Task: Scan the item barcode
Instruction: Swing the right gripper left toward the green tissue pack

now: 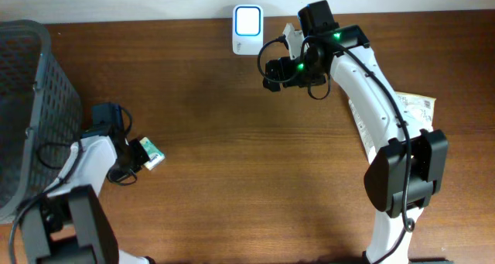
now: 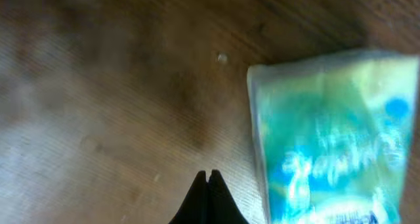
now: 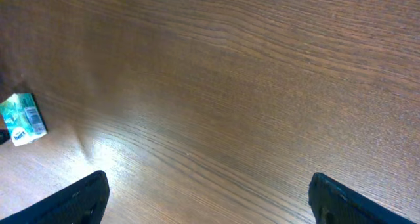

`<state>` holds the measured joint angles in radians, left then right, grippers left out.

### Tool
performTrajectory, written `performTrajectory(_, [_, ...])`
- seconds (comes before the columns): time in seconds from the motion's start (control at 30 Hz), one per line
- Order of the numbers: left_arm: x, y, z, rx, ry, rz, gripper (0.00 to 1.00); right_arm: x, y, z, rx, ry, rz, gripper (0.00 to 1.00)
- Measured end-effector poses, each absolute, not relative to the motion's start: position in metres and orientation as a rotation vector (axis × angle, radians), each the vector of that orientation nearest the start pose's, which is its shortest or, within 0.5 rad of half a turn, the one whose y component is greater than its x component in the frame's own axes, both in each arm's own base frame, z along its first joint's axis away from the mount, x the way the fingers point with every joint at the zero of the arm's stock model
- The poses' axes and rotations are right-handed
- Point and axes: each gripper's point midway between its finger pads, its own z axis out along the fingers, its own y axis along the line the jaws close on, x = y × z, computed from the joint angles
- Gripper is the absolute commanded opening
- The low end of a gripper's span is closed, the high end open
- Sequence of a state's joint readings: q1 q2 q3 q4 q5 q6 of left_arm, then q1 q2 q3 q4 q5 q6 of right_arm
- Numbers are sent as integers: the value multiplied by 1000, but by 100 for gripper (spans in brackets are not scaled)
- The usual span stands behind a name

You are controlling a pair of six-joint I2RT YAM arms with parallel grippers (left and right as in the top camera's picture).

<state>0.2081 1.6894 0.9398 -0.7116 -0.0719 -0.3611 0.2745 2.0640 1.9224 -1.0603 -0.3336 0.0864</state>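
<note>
Left wrist, green packet (image 2: 331, 138), print blurred, left gripper (image 2: 207, 183) clenched, right gripper (image 3: 210, 201) spread

A green packet (image 1: 153, 158) lies on the table (image 1: 255, 171) beside the left tool (image 1: 139, 151), the lit scanner (image 1: 247, 21) well apart.

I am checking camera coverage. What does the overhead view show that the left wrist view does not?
Only the overhead view shows the white barcode scanner with a lit screen and the grey plastic basket. Only the left wrist view shows the left gripper with its black fingertips pressed together, empty. Both show the small green and blue packet on the brown wooden table.
</note>
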Motion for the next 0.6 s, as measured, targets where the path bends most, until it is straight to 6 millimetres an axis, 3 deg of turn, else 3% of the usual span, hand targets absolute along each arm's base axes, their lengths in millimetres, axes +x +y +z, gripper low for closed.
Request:
performTrajectory(0.13, [299,72,-2,-848,2893,74,0,446,184,150,-349,2775,555,96])
performTrajectory(0.2, [307,61,-2,-802,2882,33,0,446,184,150,-349,2775,555,96])
performTrajectory(0.37, [331,-8,0,-508,2883,-95,0,444,183,149,-348,2787,554,96])
performTrajectory(0.47, [355,-49,6,-335,2798,-172,0,442,183,148,-347,2795,554,96])
performTrajectory(0.53, [370,-63,12,-286,2737,-207,0,442,183,148,-347,2796,554,96])
performTrajectory(0.6, [370,-63,13,-284,2737,-209,0,441,184,148,-350,2796,554,96])
